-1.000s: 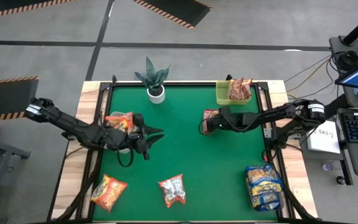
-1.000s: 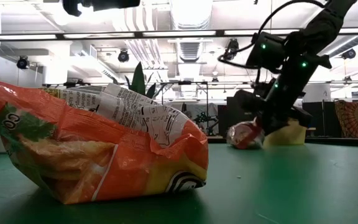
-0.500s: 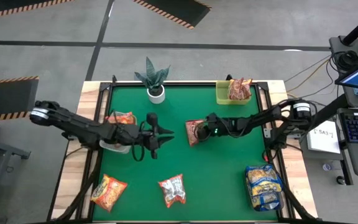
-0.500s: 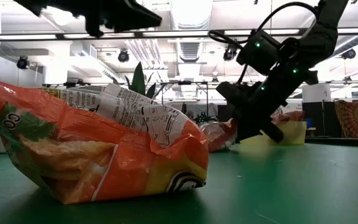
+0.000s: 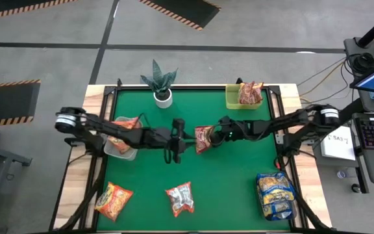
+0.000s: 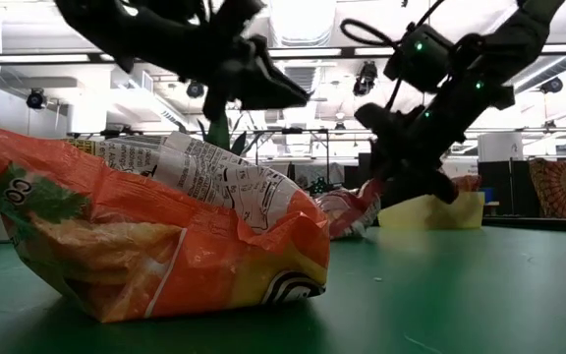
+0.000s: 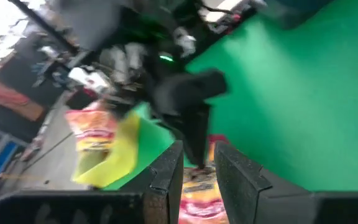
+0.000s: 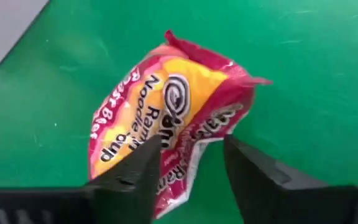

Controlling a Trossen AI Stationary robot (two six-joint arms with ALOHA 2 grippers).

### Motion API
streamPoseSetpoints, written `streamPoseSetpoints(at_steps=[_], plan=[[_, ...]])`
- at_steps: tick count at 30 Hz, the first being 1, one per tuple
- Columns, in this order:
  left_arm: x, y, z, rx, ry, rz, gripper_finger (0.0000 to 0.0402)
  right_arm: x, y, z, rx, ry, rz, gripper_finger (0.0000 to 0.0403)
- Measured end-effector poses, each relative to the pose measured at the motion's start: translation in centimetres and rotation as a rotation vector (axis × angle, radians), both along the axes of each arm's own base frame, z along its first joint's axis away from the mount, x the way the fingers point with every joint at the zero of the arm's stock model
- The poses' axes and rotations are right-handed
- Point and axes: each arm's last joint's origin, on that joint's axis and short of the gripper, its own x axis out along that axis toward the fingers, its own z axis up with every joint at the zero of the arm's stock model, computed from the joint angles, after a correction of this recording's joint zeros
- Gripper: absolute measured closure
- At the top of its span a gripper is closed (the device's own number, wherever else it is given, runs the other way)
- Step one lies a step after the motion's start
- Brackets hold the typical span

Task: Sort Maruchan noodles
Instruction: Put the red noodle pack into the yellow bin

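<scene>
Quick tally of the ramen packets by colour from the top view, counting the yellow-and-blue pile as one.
Orange crinkly plastic packets: 2
Red crinkly plastic packets: 2
Red-silver crinkly plastic packet: 1
Yellow-and-blue packet pile: 1
Total: 6

Red and yellow ramen packet (image 8: 173, 124) lying crumpled on the green table (image 8: 309, 68), its lettering facing up, right gripper (image 8: 188, 165) hovering over it with two dark fingers (image 8: 132, 171) parted, packet's lower edge sitting between them, grey patch (image 8: 8, 25) showing at one corner.

Glossy crinkled plastic packet (image 8: 173, 130) on matt green table (image 8: 303, 74).
</scene>
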Motion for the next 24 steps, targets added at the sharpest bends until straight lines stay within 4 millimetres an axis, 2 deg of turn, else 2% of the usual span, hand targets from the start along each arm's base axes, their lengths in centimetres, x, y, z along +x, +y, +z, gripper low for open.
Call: streamPoseSetpoints(at_steps=[6,12,16,24], plan=[[2.4,1.3,-2.2,-0.032,0.072,-0.023,0.0327,-1.7,-0.2,2.3,-0.025,0.002,-0.038,0.0177],[3.2,2.9,-5.5,-0.060,0.173,-0.005,0.0327,-2.2,-0.3,3.6,-0.070,-0.053,-0.061,0.0128],[3.3,3.7,-6.7,-0.066,0.209,0.017,0.0327,-1.9,-0.3,3.1,-0.057,-0.050,-0.065,0.0103],[3.4,4.7,-6.8,-0.107,0.193,0.058,0.0327,-0.6,-0.3,0.5,0.011,0.002,-0.080,0.0067]])
